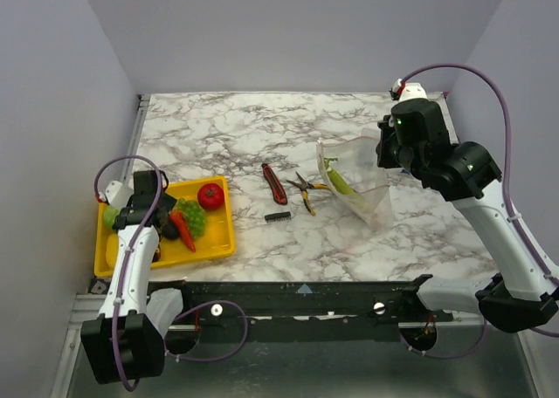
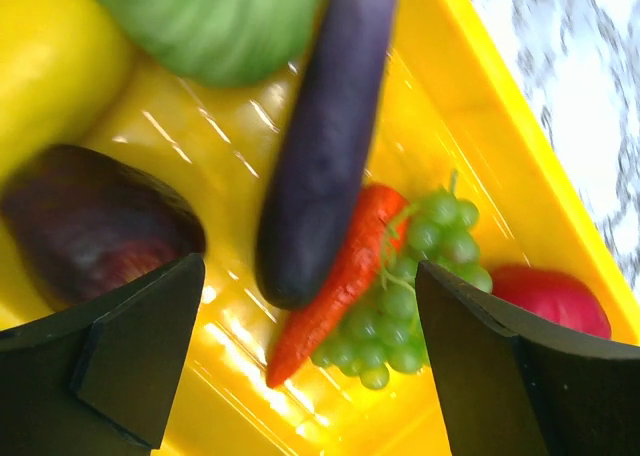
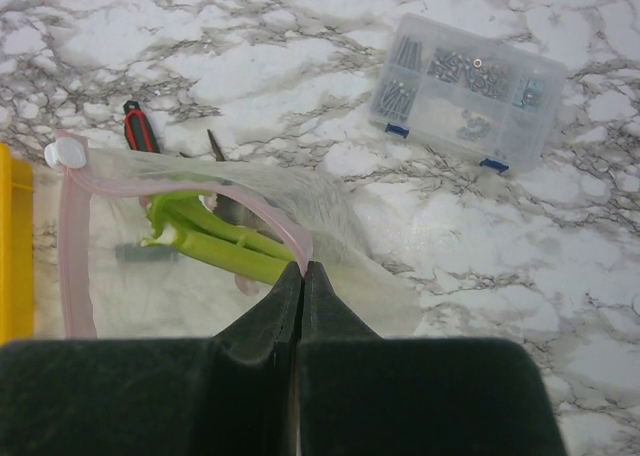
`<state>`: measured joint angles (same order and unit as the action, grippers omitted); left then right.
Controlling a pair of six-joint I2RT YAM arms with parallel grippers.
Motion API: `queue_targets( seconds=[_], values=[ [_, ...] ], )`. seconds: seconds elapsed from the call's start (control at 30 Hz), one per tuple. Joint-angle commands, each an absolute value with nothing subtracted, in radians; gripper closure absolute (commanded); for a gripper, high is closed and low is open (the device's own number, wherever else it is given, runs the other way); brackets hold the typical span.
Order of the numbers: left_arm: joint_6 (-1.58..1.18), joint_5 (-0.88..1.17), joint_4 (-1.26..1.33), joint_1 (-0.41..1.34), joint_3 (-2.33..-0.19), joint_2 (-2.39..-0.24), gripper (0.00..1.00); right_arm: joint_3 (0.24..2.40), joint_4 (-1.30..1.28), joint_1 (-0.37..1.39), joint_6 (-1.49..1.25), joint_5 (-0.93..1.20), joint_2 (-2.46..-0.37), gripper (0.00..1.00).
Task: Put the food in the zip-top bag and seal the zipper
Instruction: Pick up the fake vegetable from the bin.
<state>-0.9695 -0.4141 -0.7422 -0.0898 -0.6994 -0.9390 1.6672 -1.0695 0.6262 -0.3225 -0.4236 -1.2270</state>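
The clear zip-top bag point(image 1: 358, 188) lies right of centre with its mouth held up. Green celery point(image 3: 215, 244) lies inside it. My right gripper point(image 3: 302, 268) is shut on the pinkish zipper point(image 3: 78, 256) strip at the bag's rim; in the top view this gripper point(image 1: 389, 160) is at the bag's right side. My left gripper point(image 2: 310, 276) is open just above the yellow tray point(image 2: 470, 106), its jaws either side of the orange carrot point(image 2: 335, 296) and green grapes point(image 2: 425, 276). A red tomato point(image 1: 210, 195), a purple eggplant point(image 2: 325, 146) and a yellow-green fruit point(image 2: 50, 66) also lie in the tray.
A red utility knife point(image 1: 275, 182), yellow-handled pliers point(image 1: 306, 191) and a small black piece point(image 1: 278, 216) lie on the marble between the tray point(image 1: 218, 241) and the bag. A clear box of screws point(image 3: 468, 91) sits beyond the bag in the right wrist view.
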Motion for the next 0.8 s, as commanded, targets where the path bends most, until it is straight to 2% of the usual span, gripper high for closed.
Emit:
queue_targets(
  seconds=[0.0, 0.23, 0.3, 0.6, 0.77],
  values=[
    [-1.007, -0.581, -0.800, -0.177, -0.741, -0.950, 0.11, 1.690, -1.050, 0.623, -0.284, -0.390, -1.254, 0.99],
    [-0.979, -0.616, -0.668, -0.209, -0.834, -1.103, 0.06, 1.688, -1.043, 0.623, -0.264, -0.311, -1.285, 1.00],
    [-0.964, -0.516, -0.647, -0.243, -0.852, -1.157, 0.06, 1.698, -1.044, 0.622, -0.267, -0.297, -1.290, 0.99],
    [-0.872, -0.395, -0.409, -0.253, -0.801, -1.329, 0.06, 1.706, -1.025, 0.623, -0.287, -0.258, -1.278, 1.00],
    [-0.859, -0.398, -0.444, -0.259, -0.832, -1.364, 0.08, 1.711, -1.024, 0.623, -0.290, -0.249, -1.276, 0.99]
  ],
)
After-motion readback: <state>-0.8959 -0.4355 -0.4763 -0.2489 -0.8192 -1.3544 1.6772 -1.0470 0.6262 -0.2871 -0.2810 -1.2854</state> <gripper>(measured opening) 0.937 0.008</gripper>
